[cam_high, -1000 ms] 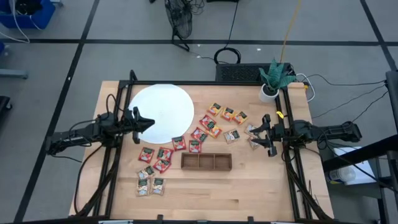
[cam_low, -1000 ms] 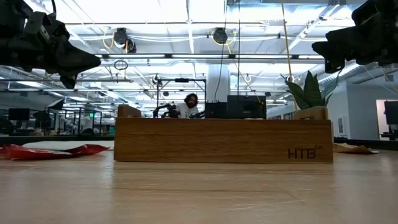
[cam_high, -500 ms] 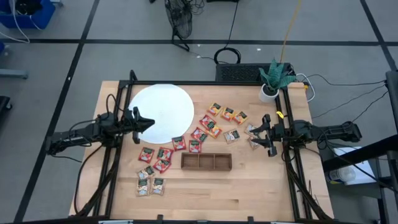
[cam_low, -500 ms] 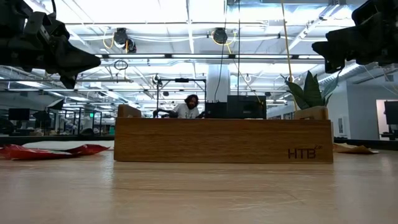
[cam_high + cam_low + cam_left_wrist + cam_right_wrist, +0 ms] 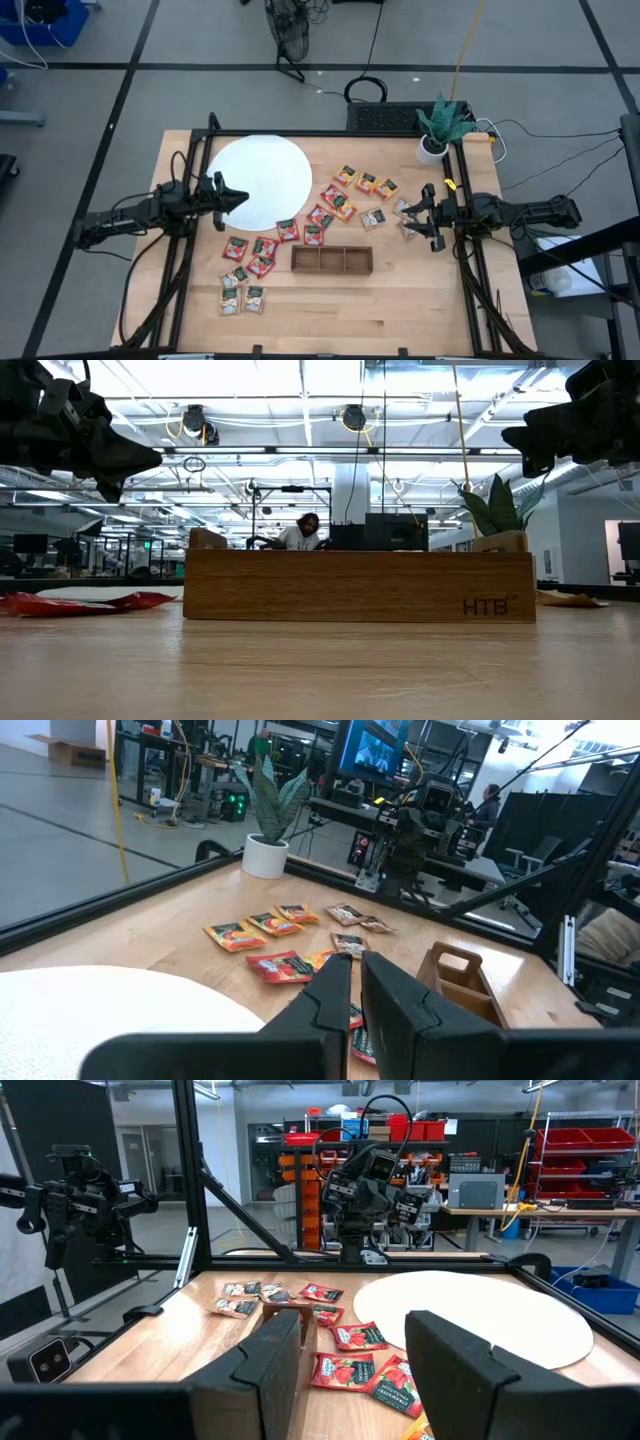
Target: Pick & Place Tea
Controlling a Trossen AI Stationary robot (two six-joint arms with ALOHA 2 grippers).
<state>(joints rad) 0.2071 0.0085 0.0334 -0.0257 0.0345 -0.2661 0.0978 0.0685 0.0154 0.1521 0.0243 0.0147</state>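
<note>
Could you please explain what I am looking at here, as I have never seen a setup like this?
It is a robot with two dark arms at a wooden table, and four cameras film it. One looks straight down, one sits at table height, and one rides on each wrist.

From above, the left tool hangs over the edge of a white disc, nearly shut. The right tool is open at the table's right side. Neither holds anything.

On the table lie many small tea sachets in red, orange and pale colours, a wooden tray with three compartments, and a potted plant at the back. In the table-height picture the tray fills the middle, and a person shows far behind it.
</note>
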